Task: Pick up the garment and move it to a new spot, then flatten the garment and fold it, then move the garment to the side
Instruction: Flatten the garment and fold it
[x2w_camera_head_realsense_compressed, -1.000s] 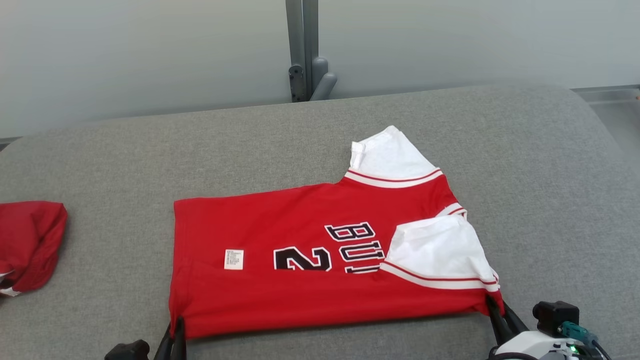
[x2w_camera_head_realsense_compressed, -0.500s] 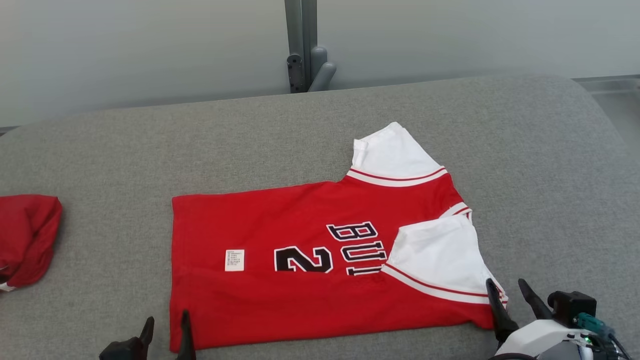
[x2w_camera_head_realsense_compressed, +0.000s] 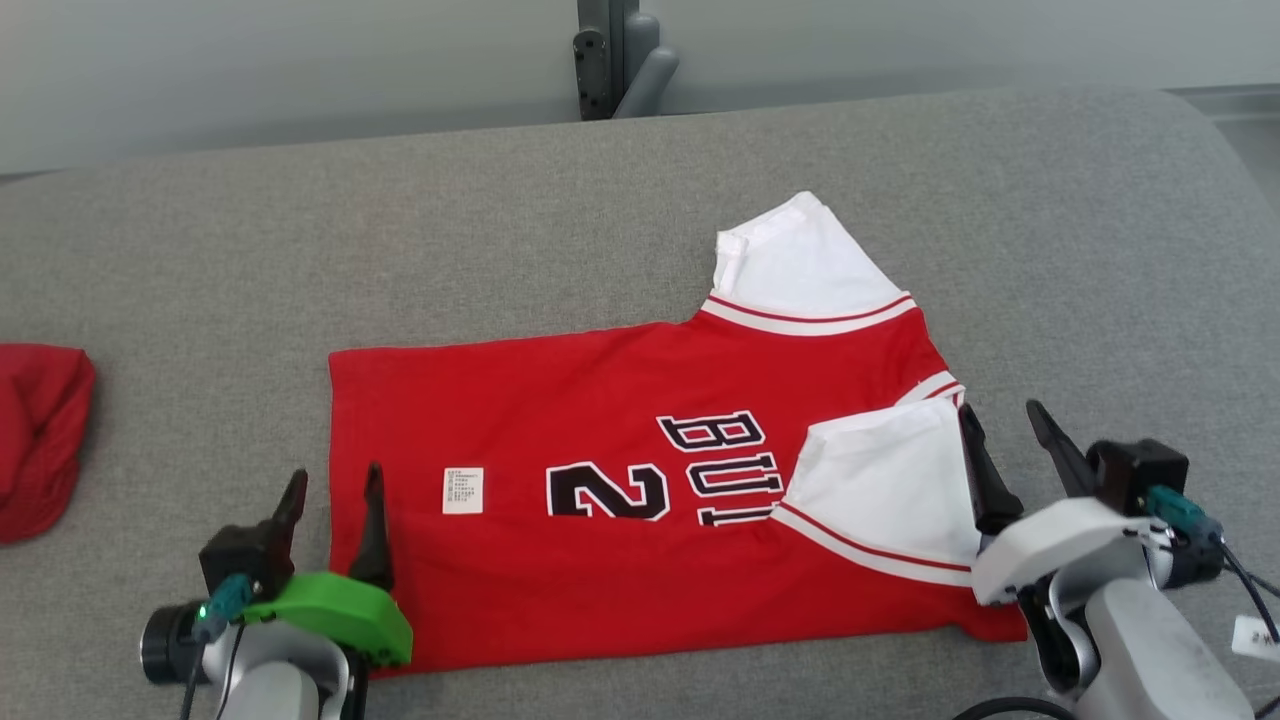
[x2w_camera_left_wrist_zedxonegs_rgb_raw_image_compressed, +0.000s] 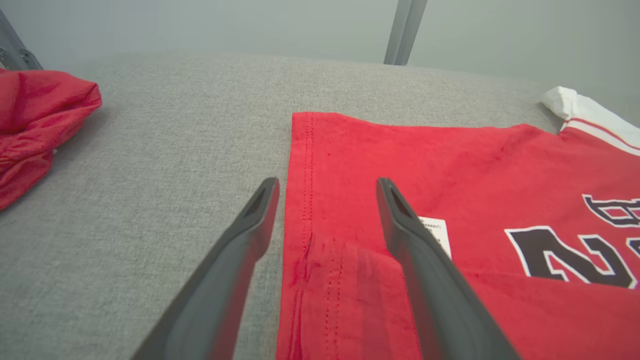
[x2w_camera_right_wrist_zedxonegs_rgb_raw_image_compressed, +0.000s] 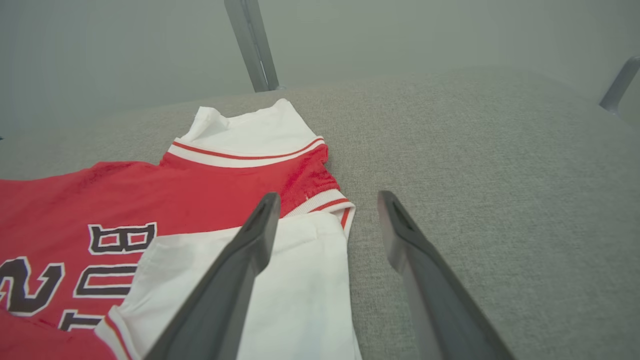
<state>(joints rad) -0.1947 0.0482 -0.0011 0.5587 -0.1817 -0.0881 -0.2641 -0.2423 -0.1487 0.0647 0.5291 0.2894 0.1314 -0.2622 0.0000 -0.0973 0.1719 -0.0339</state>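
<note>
The garment (x2w_camera_head_realsense_compressed: 600, 440) is a red jersey with white sleeves and black lettering, lying flat on the grey cushioned surface, its near long edge folded over onto the body. My left gripper (x2w_camera_head_realsense_compressed: 333, 493) stands open above the jersey's left hem corner (x2w_camera_left_wrist_zedxonegs_rgb_raw_image_compressed: 320, 150), one finger over the cloth, the other over bare grey fabric. My right gripper (x2w_camera_head_realsense_compressed: 1003, 432) is open too, straddling the collar end beside the folded white sleeve (x2w_camera_right_wrist_zedxonegs_rgb_raw_image_compressed: 280, 280). Nothing sits between either pair of fingers.
A second red cloth (x2w_camera_head_realsense_compressed: 40, 440) lies bunched at the far left of the grey surface (x2w_camera_head_realsense_compressed: 1100, 250). A grey metal post (x2w_camera_head_realsense_compressed: 610, 50) rises behind the far edge against a pale wall. Bare grey fabric stretches right of the jersey (x2w_camera_right_wrist_zedxonegs_rgb_raw_image_compressed: 500, 175).
Both grippers let go of the jersey's near edge, opened wide, and rose forward over the cloth. The folded edge now rests on the body. The head camera has tilted.
</note>
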